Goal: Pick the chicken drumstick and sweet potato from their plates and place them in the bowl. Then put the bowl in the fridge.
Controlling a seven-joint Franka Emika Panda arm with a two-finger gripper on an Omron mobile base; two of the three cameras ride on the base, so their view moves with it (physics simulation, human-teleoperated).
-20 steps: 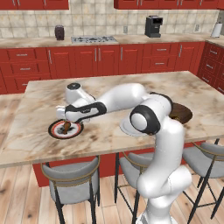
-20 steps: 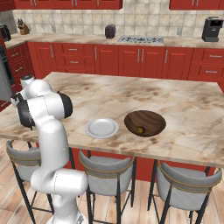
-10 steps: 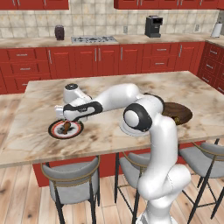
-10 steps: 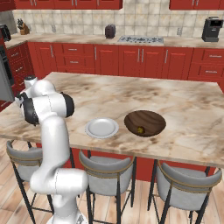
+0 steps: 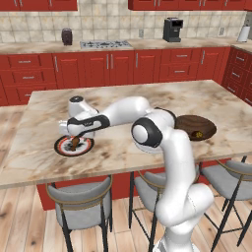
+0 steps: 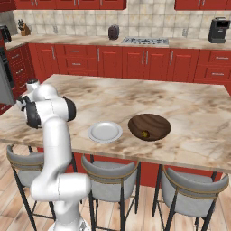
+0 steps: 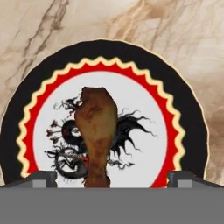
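white glossy arm (image 5: 170,162), rounded tube links, dark joint rings, black band at wrist, small dark square fingertips (image 7: 41,179).

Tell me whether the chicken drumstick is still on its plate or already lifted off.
Cannot tell for certain. In the hand view the chicken drumstick sits between the spread finger tips over the black-rimmed plate; contact with the plate is not visible.

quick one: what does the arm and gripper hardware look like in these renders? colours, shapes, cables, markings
The arm is glossy white, built of rounded tubular links with bulbous elbows, and has dark grey-black bands and round caps at the joints. The gripper has a white hand body and small dark grey, blocky fingertips. No cables, logos or markings are visible.
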